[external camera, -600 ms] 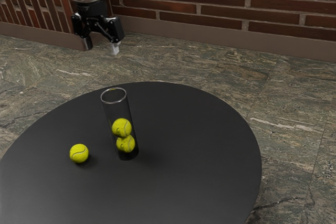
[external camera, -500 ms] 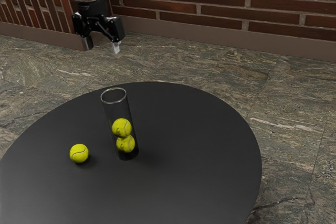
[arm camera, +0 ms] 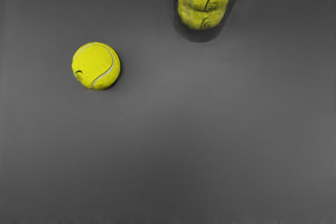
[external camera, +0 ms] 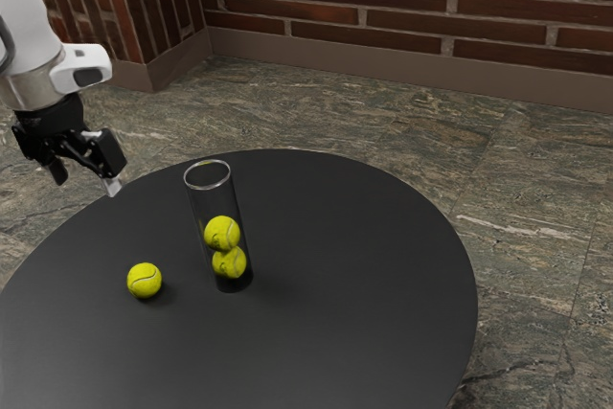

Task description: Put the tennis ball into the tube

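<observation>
Gripper (external camera: pixel 85 183) is seen open in the exterior view, fingers spread apart, nothing held between them. It is held up in the air by the white arm (external camera: pixel 27 40), tilted a bit, near the desk's far edge at the exterior view's left. Loose tennis ball (external camera: pixel 145 280) is set on the round black desk (external camera: pixel 364 304), outside the tube (external camera: pixel 198 206), near its base but apart from it, untouched by the gripper. Tube is stood upright on the desk, clear-walled, pale ring seen at its top. Two balls are already held inside, stacked: upper ball (external camera: pixel 221 233) rested on lower ball (external camera: pixel 230 262), room left above them. From the wrist view, loose ball and tube are both seen from above, a gap of bare desk between them; white seam and dark mark are shown on the loose ball. Desk is backed by stone-look floor (external camera: pixel 517 179) and brick wall (external camera: pixel 402 2).
</observation>
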Robot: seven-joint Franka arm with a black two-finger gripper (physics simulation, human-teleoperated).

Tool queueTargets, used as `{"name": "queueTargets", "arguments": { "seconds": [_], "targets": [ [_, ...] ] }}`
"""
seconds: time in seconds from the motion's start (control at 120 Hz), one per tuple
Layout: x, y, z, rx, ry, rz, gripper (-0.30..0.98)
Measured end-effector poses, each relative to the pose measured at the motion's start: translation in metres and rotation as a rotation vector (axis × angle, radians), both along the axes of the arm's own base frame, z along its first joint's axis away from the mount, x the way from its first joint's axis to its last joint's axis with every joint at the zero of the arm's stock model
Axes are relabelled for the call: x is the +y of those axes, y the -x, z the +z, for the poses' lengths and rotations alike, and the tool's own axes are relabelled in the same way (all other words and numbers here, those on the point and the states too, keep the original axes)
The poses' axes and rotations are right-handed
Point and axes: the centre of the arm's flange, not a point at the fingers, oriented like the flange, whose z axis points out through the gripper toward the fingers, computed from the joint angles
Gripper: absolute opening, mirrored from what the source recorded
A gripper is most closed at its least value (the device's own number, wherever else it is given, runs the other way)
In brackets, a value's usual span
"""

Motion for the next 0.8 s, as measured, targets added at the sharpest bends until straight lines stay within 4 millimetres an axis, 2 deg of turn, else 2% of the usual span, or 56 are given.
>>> {"name": "queueTargets", "arguments": {
  "seconds": [0.075,0.192,0.267,0.342,0.517,0.658,0.8],
  "targets": [
    [0.025,0.02,-0.037,-0.033,0.006,-0.005,0.69],
    [0.048,0.029,-0.115,-0.076,0.014,-0.025,0.69],
    [0.054,0.028,-0.153,-0.112,0.019,-0.039,0.69],
    [0.058,0.016,-0.184,-0.126,0.012,-0.055,0.69],
    [0.061,-0.008,-0.218,-0.197,-0.015,-0.094,0.69],
    [0.075,-0.018,-0.252,-0.195,-0.027,-0.085,0.69],
    [0.079,-0.038,-0.262,-0.221,-0.04,-0.091,0.69]
  ]
}}
